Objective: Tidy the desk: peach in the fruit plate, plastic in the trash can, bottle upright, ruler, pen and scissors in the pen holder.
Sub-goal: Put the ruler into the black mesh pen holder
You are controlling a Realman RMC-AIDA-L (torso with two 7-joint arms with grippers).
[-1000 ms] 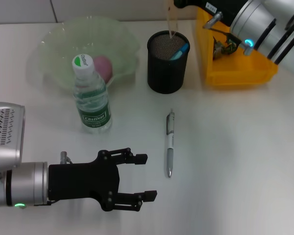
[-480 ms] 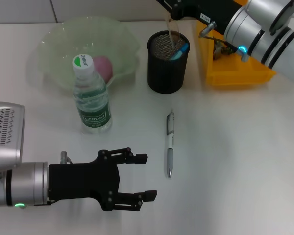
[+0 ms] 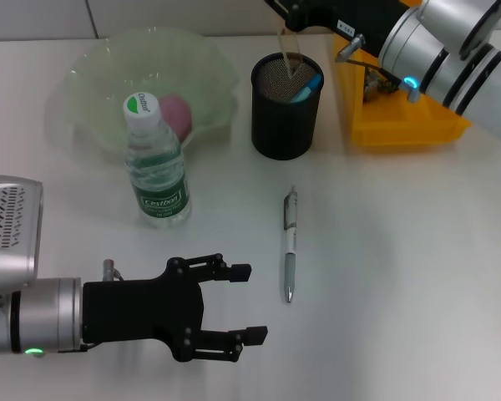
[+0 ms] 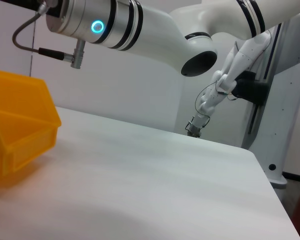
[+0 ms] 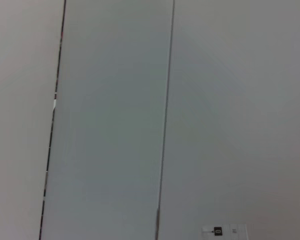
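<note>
The pink peach (image 3: 174, 112) lies in the pale green fruit plate (image 3: 92, 67). A bottle (image 3: 155, 163) with a white cap stands upright in front of the plate. In the black mesh pen holder (image 3: 285, 117), a translucent ruler (image 3: 288, 54) stands tilted beside a blue-handled item (image 3: 307, 86). My right gripper (image 3: 299, 15) holds the ruler's top end, at the picture's upper edge. The pen (image 3: 290, 244) lies on the table in front of the holder. My left gripper (image 3: 236, 302) rests open near the front edge, left of the pen. The bottle is plastic.
A yellow bin (image 3: 401, 117) stands right of the pen holder, under my right arm, and shows again in the left wrist view (image 4: 15, 125). The white table (image 3: 401, 251) stretches to the right. The right wrist view shows only a wall.
The right gripper moved left and down, and the ruler sank deeper into the pen holder, now leaning. The left arm, pen and bottle have not moved.
</note>
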